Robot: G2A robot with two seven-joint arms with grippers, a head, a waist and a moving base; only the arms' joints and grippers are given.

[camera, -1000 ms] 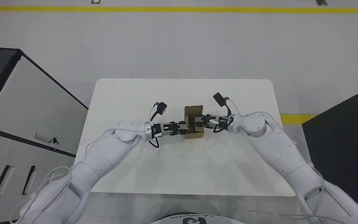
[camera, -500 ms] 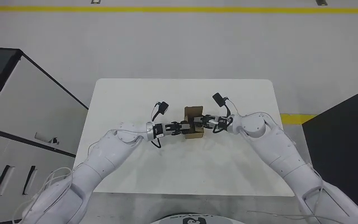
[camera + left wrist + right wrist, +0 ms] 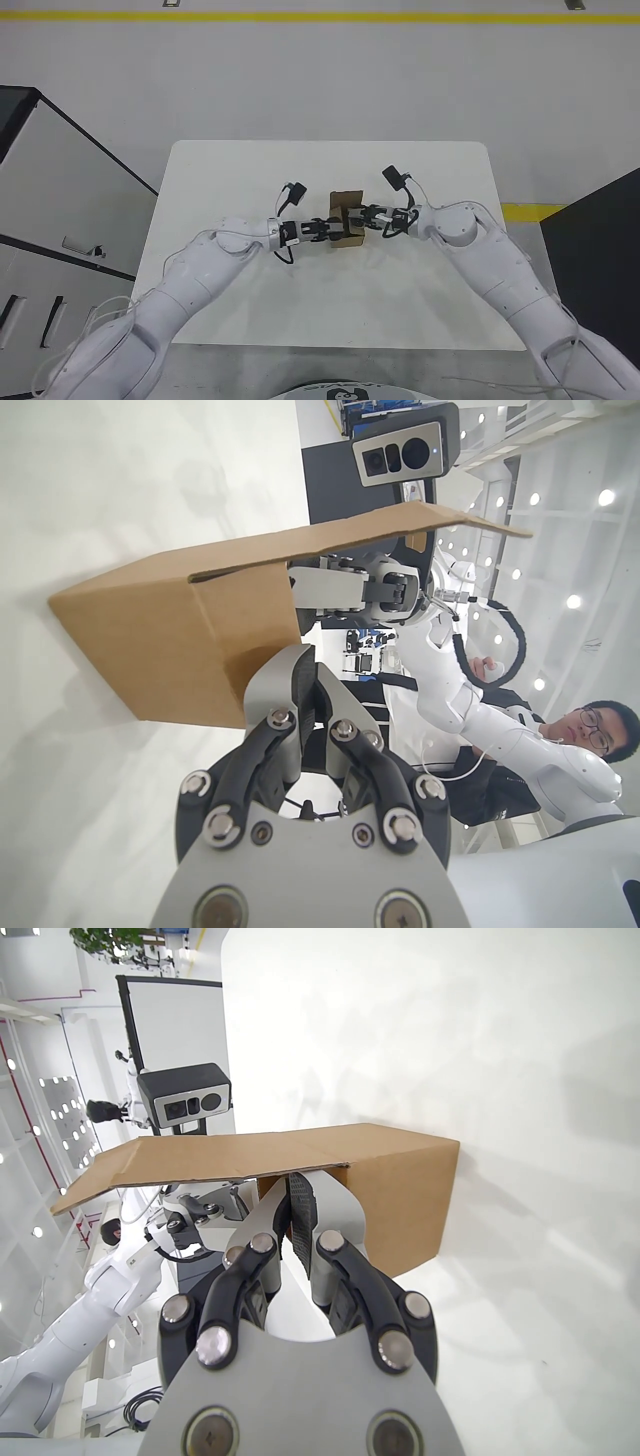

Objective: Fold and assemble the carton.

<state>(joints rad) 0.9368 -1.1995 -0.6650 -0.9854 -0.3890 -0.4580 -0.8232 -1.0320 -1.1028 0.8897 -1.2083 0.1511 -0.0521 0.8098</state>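
Left gripper [image 3: 306, 650] is shut empty, pressing against one side flap of the carton [image 3: 165, 640]; right gripper [image 3: 295, 1178] is shut empty, pressing against the opposite side flap, beneath a raised flap; the carton sits mid-way across the white table [image 3: 300, 300], between both arms.

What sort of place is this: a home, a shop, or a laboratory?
Probably a robot laboratory or test hall: a white table with one carton stands on a grey floor marked with a yellow line, under rows of ceiling lights.
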